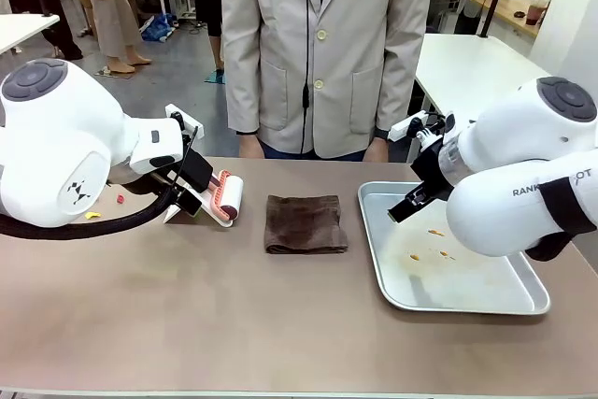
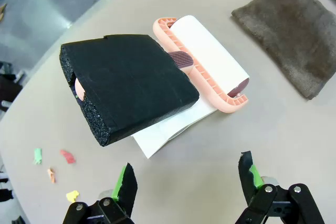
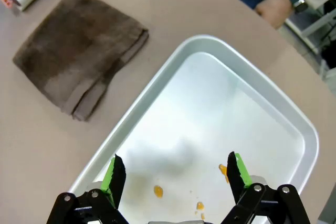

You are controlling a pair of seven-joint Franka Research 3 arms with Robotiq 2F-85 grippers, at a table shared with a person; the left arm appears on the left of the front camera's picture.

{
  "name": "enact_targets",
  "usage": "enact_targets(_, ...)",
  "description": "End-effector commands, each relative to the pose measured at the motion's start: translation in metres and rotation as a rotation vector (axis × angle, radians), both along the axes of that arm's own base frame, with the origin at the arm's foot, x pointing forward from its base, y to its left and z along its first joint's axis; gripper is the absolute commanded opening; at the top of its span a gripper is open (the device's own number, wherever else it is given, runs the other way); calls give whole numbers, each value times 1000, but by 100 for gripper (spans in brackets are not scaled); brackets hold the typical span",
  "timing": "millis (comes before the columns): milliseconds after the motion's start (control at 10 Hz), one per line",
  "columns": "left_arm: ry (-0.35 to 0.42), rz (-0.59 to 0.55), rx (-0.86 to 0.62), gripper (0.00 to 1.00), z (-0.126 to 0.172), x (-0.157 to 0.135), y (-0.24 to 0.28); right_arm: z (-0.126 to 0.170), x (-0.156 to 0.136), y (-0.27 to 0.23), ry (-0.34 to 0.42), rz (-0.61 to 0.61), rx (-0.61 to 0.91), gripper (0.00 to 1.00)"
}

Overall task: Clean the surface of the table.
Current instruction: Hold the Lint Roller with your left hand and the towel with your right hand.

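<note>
Table (image 1: 187, 324): one taupe top, spanning the lower half of the front view and carrying everything below.
Tray (image 1: 486, 273): one metal tray, at the right of the front view, lying flat on the table.
Crumbs (image 1: 435, 231): three orange specks in the left part of the tray in the front view.
Cloth (image 1: 306, 223): one brown folded cloth, centre of the front view, between roller and tray, touching neither.
Roller (image 1: 227, 198): one lint roller with a white roll in a pink frame, left of centre, its handle wrapped in a black foam block (image 2: 131, 87).
Stand (image 2: 163, 135): one white stand under the roller.
Scraps (image 2: 67, 156): four small bits (green, red, orange, yellow), in the lower left of the left wrist view.
Left gripper (image 2: 186, 174): jaws wide apart and empty, above the table just below the foam block in the left wrist view.
Right gripper (image 3: 175, 166): jaws wide apart and empty, over the tray near the crumbs.
Person (image 1: 322, 44): one, top centre of the front view, both hands at the table's far edge.
</note>
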State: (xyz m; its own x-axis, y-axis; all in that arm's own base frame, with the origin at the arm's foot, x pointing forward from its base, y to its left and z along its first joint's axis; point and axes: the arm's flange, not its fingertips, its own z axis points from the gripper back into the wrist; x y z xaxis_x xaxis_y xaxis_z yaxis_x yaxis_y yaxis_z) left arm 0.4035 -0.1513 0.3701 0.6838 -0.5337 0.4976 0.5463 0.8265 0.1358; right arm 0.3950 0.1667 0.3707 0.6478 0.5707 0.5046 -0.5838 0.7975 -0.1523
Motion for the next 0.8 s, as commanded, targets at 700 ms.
enact_targets(700, 268, 13, -114, 100, 36, -36, 77, 55, -21, -20, 322, -203, 171, 100)
